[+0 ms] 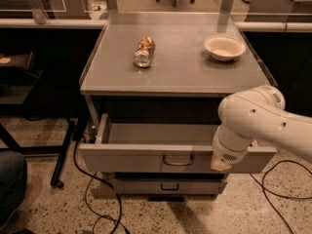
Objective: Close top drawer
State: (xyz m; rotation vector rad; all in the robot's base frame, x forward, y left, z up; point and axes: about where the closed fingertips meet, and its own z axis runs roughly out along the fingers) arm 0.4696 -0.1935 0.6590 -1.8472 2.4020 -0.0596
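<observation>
Top drawer [126, 159] stands pulled well out from under the tabletop [185, 74], its front hanging far forward of the lower drawer [146, 185], which looks shut. So the closing has only just begun: most of the push is left to do. The white arm [263, 118] comes in from the right, and its tool [220, 165] sits low against the right part of the drawer front, just right of the handle [178, 161], touching the panel or very nearly. Whether the tool is apart or together I cannot tell from here. To my eye it is placed to press the front straight back. Since it bears off-centre, the drawer might skew on its runners. Up on the tabletop a can [144, 51] lies on its side and a bowl [224, 48] sits well apart from it, both out of the way.
</observation>
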